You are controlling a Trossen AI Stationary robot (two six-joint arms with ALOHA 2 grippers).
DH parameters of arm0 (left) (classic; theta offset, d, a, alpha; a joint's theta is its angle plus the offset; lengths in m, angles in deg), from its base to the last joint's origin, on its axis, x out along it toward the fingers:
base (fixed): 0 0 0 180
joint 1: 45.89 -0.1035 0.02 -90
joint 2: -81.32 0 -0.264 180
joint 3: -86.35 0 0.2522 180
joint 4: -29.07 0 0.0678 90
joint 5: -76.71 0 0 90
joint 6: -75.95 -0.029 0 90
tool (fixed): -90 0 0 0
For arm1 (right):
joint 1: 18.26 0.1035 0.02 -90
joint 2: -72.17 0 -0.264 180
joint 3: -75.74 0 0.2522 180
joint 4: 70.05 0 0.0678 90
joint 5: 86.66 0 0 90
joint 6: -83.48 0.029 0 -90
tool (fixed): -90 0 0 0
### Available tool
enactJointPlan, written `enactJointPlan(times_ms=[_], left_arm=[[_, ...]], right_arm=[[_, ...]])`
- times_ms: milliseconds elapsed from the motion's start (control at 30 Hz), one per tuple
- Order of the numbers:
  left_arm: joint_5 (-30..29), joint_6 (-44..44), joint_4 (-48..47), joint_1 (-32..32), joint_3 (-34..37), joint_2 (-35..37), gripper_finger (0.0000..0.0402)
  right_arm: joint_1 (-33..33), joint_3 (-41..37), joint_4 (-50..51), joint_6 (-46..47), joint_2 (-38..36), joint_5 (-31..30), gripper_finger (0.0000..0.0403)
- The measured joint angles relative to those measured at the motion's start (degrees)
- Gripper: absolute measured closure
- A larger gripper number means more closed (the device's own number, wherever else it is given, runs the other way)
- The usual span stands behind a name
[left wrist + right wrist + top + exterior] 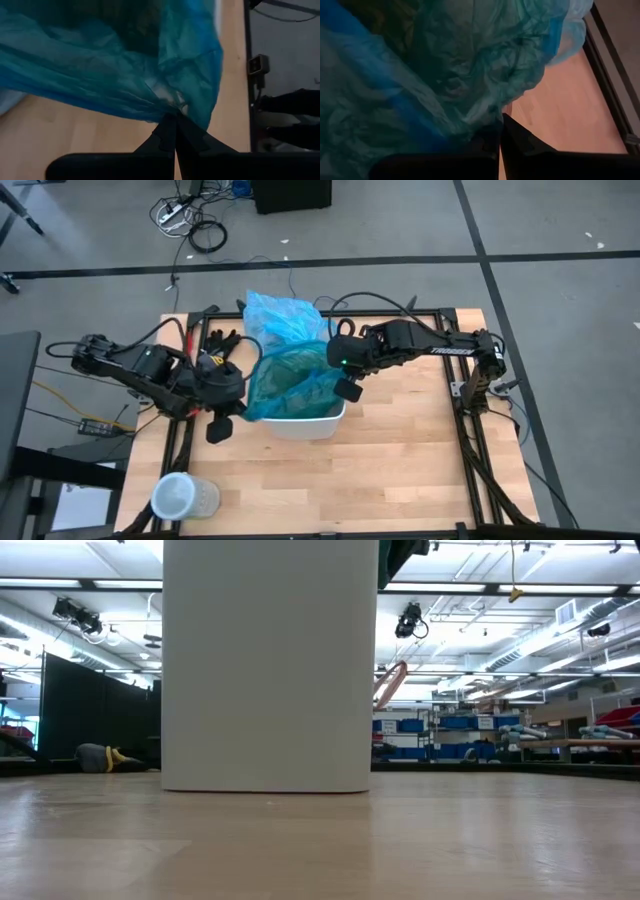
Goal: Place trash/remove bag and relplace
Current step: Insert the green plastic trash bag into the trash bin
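A darker teal-green plastic bag (292,380) sits bunched over the mouth of a white bin (300,423) at the table's middle. My left gripper (244,398) is shut on its left side and my right gripper (336,376) is shut on its right side. The light sky-blue bag (284,315) lies crumpled on the table just beyond the bin, touched by no gripper. In the low view the bin's white wall (270,665) fills the middle, with a bit of teal plastic (400,558) beside its top. The trash cannot be made out through the plastic. My left gripper pinches a gathered fold of the teal-green bag's left edge (167,106) between its two shut fingers, coming slanting down from the table's left. The plastic fans out from the fingertips toward the bin. My right gripper pinches bunched plastic at the teal-green bag's right side (482,117) between its shut fingers, slanting down from the table's right. How many layers it has, I cannot tell.
Black gloves (221,340) lie at the far left of the table, behind my left arm. A clear round container (181,497) stands near the front left corner. Bare wooden tabletop (400,470) stretches in front of and to the right of the bin.
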Motion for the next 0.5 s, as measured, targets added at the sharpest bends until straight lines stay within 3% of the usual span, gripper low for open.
enactJointPlan(times_ms=[200,367,500], left_arm=[[0.98,1.47,3.8,0.02,5.69,0.04,0.0394],[8.25,1.03,12.54,0.46,11.28,0.45,0.0394],[9.82,1.47,15.12,0.98,12.31,0.37,0.0394]], right_arm=[[0.0,0.0,-0.29,-0.35,0.0,0.06,0.0403],[0.0,0.0,0.1,-0.64,0.0,1.59,0.0403],[0.0,0.0,0.0,-1.05,0.0,1.53,0.0403]])
